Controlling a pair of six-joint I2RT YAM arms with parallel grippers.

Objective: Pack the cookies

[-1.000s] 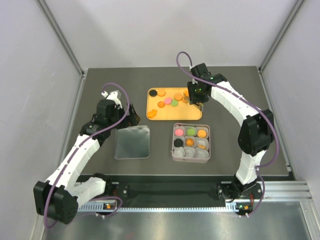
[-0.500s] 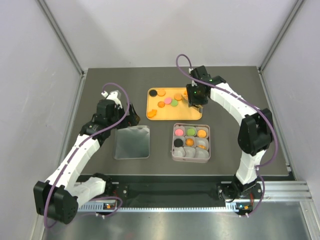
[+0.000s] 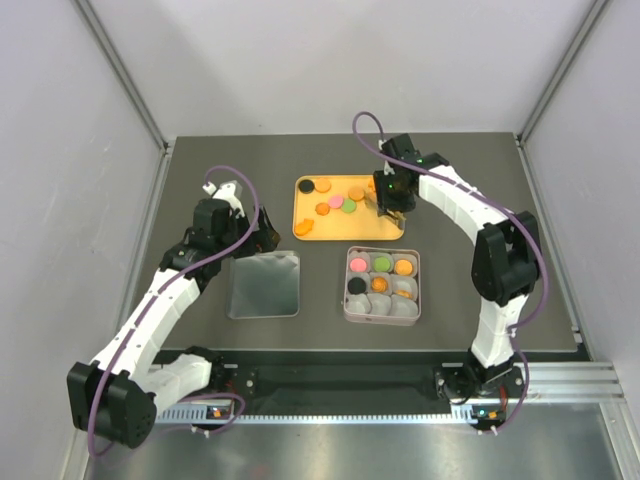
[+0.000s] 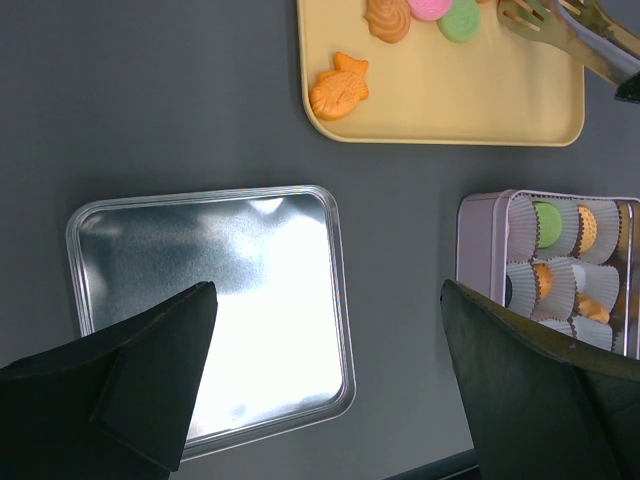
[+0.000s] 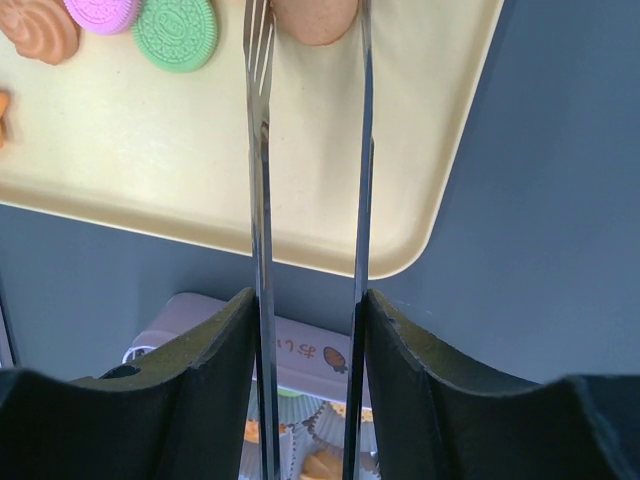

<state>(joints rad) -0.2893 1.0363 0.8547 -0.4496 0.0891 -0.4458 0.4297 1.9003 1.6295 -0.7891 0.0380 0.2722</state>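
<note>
Several cookies lie on the yellow tray (image 3: 340, 228): black (image 3: 307, 186), orange (image 3: 323, 185), pink (image 3: 336, 201), green (image 3: 349, 206) and a fish-shaped orange one (image 4: 338, 87). My right gripper (image 5: 308, 300) is shut on metal tongs (image 5: 260, 150). The tong tips stand either side of an orange cookie (image 5: 314, 18) at the tray's right end; I cannot tell if they pinch it. The square tin (image 3: 346, 290) holds pink, green, black and orange cookies in paper cups. My left gripper (image 4: 328, 300) is open and empty above the tin lid (image 4: 210, 320).
The silver lid (image 3: 264, 284) lies flat left of the tin. The tray sits behind the tin, toward the back of the dark table. Grey walls enclose the table on the left, right and back.
My right gripper has lowered slightly over the tray's right end, with its elbow swinging in. The left arm has not moved.
</note>
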